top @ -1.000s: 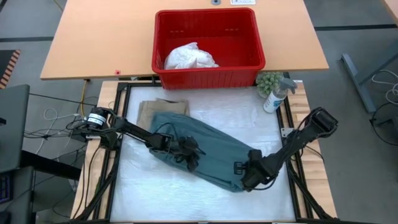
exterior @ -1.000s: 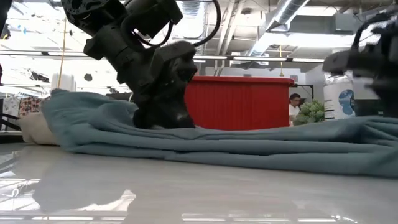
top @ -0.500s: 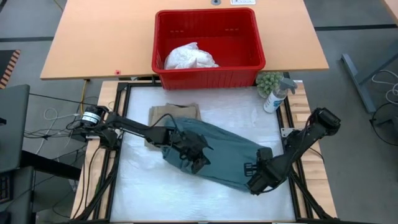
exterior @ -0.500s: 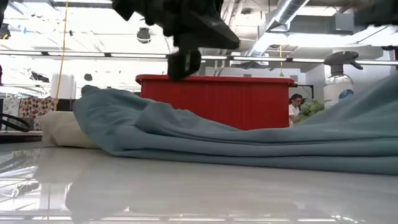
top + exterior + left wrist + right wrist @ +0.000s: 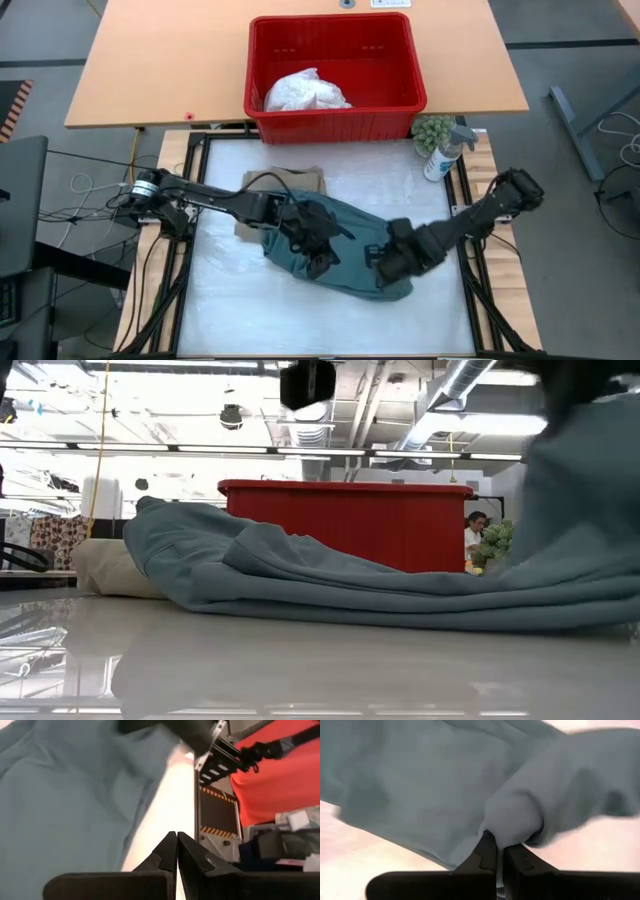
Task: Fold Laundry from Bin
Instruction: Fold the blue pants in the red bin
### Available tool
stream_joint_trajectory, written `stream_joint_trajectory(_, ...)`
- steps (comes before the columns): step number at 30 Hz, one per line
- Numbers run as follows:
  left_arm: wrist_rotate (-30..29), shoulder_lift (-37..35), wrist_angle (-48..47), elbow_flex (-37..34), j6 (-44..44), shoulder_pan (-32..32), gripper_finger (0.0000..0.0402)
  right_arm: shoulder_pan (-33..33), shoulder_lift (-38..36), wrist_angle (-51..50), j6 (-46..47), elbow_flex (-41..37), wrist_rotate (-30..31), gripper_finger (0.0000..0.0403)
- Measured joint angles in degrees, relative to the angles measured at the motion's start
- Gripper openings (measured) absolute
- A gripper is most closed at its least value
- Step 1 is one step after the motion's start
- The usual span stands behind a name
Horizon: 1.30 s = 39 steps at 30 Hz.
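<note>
Laundry lies in 3 places, taken from the red bin [image 5: 335,70]: the white garment [image 5: 305,92] sits inside the bin, the beige-khaki garment [image 5: 290,182] lies on the white tabletop [image 5: 230,300] just in front of the bin, and the teal-green garment [image 5: 345,250] spreads beyond it, overlapping its edge. A spray bottle [image 5: 445,152] and a small green plant [image 5: 432,131] stand beside the bin's corner. The left gripper [image 5: 176,851] is fully closed on nothing, its arm stretched high over the teal cloth. The right gripper [image 5: 495,851] is pinched tight on a bunched fold of the teal-green garment, its arm angled in over the table.
</note>
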Motion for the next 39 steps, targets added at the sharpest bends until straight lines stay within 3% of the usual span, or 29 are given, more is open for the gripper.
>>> stream_joint_trajectory(10, -1.2, 0.0, -27.1, 26.5, 6.0, -3.0, 0.0000, -13.9, 1.1, 22.4, -25.9, 0.2, 1.5, 0.0027)
stream_joint_trajectory(15, -7.7, -0.1, -36.0, 39.1, 6.9, -5.6, 0.0000, -19.0, 2.9, 35.4, -35.5, 0.2, -0.5, 0.0027)
stream_joint_trajectory(20, -15.9, -0.1, -42.5, 47.2, 6.7, -8.3, 0.0000, -22.1, 6.3, 47.3, -40.8, 0.4, -5.8, 0.0027)
stream_joint_trajectory(25, -20.1, -1.8, -45.2, 46.5, 4.8, -10.3, 0.0000, -23.7, 12.6, 51.6, -45.0, 4.3, -11.1, 0.0027)
stream_joint_trajectory(34, -25.6, -2.1, -49.5, 46.5, 2.8, -11.3, 0.0000, -25.3, 27.2, 48.4, -55.6, 22.3, -16.4, 0.0028)
stream_joint_trajectory(39, -25.7, -2.1, -51.4, 46.5, 1.9, -11.3, 0.0000, -26.5, 31.4, 44.8, -61.6, 28.4, -17.9, 0.0099)
